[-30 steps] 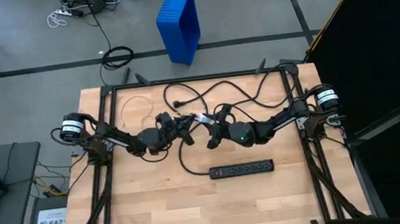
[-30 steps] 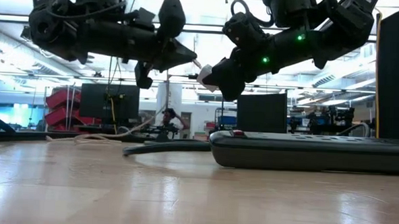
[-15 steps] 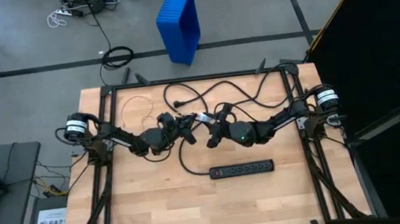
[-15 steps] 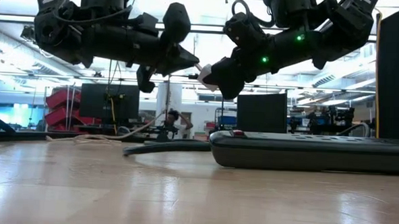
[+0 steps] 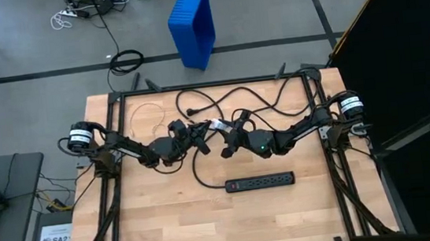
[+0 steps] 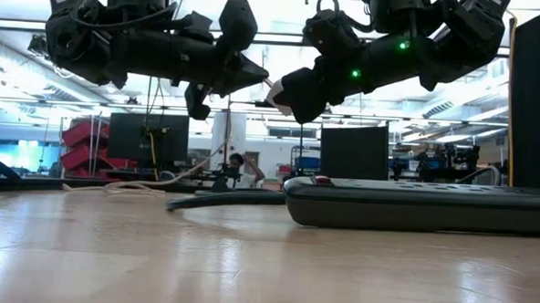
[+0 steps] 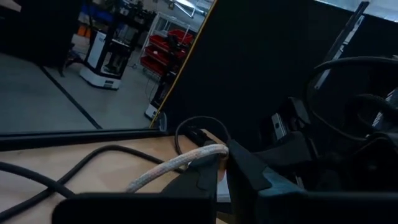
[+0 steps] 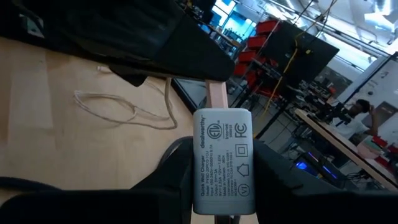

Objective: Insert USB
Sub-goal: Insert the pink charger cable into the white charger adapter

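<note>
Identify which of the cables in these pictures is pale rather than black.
The thin whitish-beige USB cable, pinched in the shut left hand and looping across the wooden table. The thick power-strip cord is black.

On my counter (image 5: 177, 219) a black power strip (image 5: 260, 182) lies flat, with a blue bin (image 5: 192, 26) on the floor well beyond it.

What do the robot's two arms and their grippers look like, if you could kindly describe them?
Both arms are dark, jointed and slim, each with a white-banded cylinder at its base. The left gripper and right gripper have black wedge-shaped fingers. Green lights glow on the right arm; black cables loop along both.
</note>
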`<control>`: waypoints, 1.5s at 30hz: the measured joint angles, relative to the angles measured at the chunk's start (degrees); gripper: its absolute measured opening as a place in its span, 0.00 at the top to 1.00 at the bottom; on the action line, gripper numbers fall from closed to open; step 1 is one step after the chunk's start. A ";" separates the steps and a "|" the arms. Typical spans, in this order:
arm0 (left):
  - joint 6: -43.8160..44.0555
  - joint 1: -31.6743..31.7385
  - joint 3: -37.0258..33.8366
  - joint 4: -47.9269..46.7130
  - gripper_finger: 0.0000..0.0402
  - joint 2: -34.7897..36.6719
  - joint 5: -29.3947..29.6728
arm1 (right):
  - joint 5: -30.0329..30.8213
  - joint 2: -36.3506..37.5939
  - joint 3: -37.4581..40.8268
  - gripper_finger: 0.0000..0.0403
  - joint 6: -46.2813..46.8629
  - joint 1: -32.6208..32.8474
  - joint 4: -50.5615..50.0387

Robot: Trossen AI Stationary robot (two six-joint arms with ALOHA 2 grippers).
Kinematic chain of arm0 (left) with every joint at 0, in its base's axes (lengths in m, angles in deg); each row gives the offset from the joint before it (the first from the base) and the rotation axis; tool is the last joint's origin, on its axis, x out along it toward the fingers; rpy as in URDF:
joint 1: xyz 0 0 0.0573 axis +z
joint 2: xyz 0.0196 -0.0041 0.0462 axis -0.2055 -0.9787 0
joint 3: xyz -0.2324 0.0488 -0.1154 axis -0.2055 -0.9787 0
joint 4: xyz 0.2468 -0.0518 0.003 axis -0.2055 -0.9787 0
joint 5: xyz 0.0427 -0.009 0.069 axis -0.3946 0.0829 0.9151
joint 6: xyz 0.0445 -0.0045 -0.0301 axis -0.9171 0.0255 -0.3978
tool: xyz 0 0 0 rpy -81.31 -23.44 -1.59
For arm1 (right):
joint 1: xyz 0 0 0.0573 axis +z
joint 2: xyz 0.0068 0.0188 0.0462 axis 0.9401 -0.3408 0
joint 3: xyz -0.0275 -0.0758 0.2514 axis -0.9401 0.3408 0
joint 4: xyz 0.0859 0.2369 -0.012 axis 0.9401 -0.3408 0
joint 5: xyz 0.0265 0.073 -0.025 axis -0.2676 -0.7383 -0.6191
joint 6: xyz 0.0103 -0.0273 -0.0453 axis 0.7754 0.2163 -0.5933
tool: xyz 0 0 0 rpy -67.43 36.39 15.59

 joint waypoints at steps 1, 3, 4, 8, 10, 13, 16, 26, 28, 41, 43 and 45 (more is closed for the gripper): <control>-0.68 0.01 0.00 -0.04 1.00 0.00 -0.39 | 0.02 0.00 0.00 0.79 -0.02 0.00 0.00; -1.32 0.02 -0.02 -0.34 1.00 0.00 -1.19 | -0.28 0.00 0.00 0.79 -0.23 0.00 -0.12; -1.36 0.02 -0.06 -0.53 1.00 0.00 -1.51 | -0.52 0.00 0.00 0.79 -0.56 0.00 -0.22; -1.60 0.07 -0.11 -1.55 1.00 0.00 -2.57 | -0.66 0.00 0.00 0.79 -1.09 0.00 -0.33; -1.60 0.09 -0.11 -2.39 1.00 0.00 -2.89 | -0.80 0.00 0.00 0.79 -1.57 0.00 -0.35; -1.53 0.09 -0.11 -3.68 1.00 0.04 -4.01 | -0.78 0.00 0.00 0.79 -1.95 0.00 -0.82; -1.34 0.11 -0.11 -4.20 1.00 0.04 -4.47 | -0.59 0.00 0.00 0.79 -2.03 0.00 -0.76; -1.67 0.07 -0.09 -3.32 1.00 0.04 -5.35 | 1.38 0.00 0.09 0.79 -6.67 1.53 2.23; -1.72 0.02 -0.09 -3.34 1.00 0.04 -5.37 | 1.45 0.00 0.09 0.79 -7.00 1.64 2.25; -2.82 0.44 -0.11 -3.22 1.00 0.04 -6.61 | 1.44 0.00 0.09 0.79 -7.08 2.01 2.66; -2.82 0.44 -0.11 -2.75 1.00 0.04 -6.63 | 1.44 0.00 0.09 0.79 -7.10 2.01 3.26; -2.85 0.44 -0.11 -1.99 1.00 0.04 -6.57 | 1.44 0.00 0.09 0.79 -7.18 2.01 4.39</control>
